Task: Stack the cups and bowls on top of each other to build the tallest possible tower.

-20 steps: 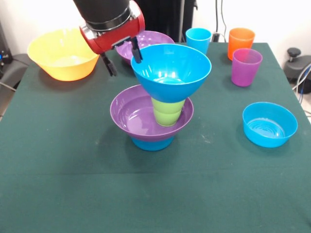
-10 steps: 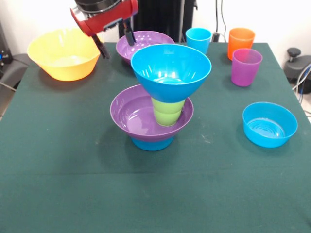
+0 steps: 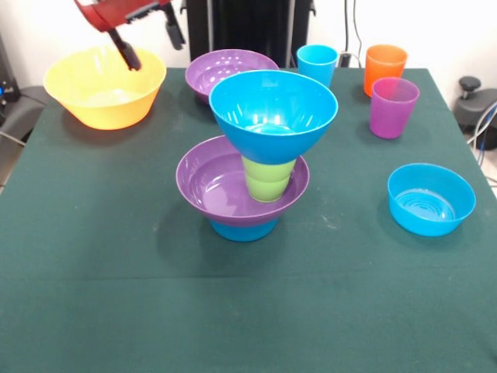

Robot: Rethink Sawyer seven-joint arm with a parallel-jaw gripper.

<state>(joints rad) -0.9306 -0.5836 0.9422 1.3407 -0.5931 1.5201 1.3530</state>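
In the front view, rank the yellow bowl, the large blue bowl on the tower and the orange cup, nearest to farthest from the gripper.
1. Yellow bowl, just below the gripper.
2. Large blue bowl, mid-table atop the tower.
3. Orange cup, back corner at picture right.

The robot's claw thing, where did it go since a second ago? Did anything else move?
The gripper drew away from the large blue bowl, moving up and left toward the yellow bowl, open and empty. The tower and loose cups stayed put.

A dark green tablecloth [image 3: 93, 295] covers the table before a white wall [image 3: 435, 31] with hanging cables [image 3: 359, 27].
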